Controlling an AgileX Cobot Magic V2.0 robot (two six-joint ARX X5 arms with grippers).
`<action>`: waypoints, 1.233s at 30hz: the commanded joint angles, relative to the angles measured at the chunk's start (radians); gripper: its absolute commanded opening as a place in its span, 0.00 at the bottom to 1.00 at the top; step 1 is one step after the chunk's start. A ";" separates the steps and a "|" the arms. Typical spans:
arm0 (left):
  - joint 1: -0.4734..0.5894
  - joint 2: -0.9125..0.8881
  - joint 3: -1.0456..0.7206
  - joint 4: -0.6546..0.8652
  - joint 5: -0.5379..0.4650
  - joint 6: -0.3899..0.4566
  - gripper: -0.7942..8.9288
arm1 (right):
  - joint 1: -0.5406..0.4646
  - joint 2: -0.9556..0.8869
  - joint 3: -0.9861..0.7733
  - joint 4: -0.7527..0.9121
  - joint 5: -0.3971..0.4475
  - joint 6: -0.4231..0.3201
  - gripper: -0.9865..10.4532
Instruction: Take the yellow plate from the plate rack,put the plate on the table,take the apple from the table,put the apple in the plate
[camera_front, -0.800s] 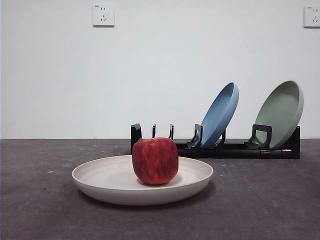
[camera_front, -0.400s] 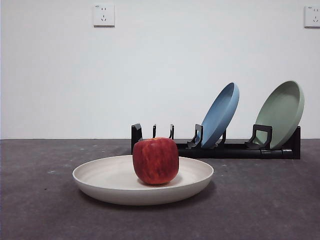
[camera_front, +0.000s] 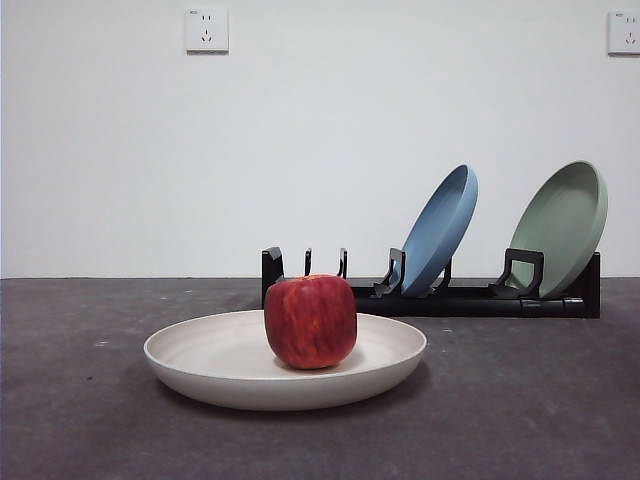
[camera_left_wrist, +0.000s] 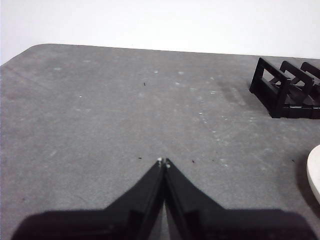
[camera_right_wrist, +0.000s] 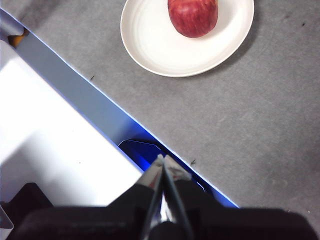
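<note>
The yellow plate (camera_front: 230, 365) lies flat on the table (camera_front: 520, 400) in front of the plate rack (camera_front: 470, 298). The apple (camera_front: 310, 321) sits upright in the plate. The right wrist view shows the plate (camera_right_wrist: 160, 45) and the apple (camera_right_wrist: 192, 16) from above. My right gripper (camera_right_wrist: 163, 162) is shut and empty, well back from the plate over the table's edge. My left gripper (camera_left_wrist: 163, 162) is shut and empty above bare table; the plate's rim (camera_left_wrist: 315, 172) and the rack's end (camera_left_wrist: 285, 87) show at the side. Neither arm shows in the front view.
A blue plate (camera_front: 438, 228) and a pale green plate (camera_front: 565, 225) lean in the rack's right slots. The rack's left slots hold nothing. The table's edge (camera_right_wrist: 100, 100) and a white surface beyond it (camera_right_wrist: 45, 150) show in the right wrist view.
</note>
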 joint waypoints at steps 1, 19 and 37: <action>0.003 -0.003 -0.013 0.002 -0.004 -0.009 0.08 | 0.001 -0.002 0.000 0.002 0.001 0.009 0.09; 0.003 -0.003 -0.013 0.002 -0.004 -0.009 0.08 | -0.088 -0.096 0.000 0.032 0.076 -0.096 0.09; 0.003 -0.003 -0.013 0.002 -0.004 -0.009 0.08 | -0.569 -0.587 -0.594 0.798 -0.047 -0.084 0.09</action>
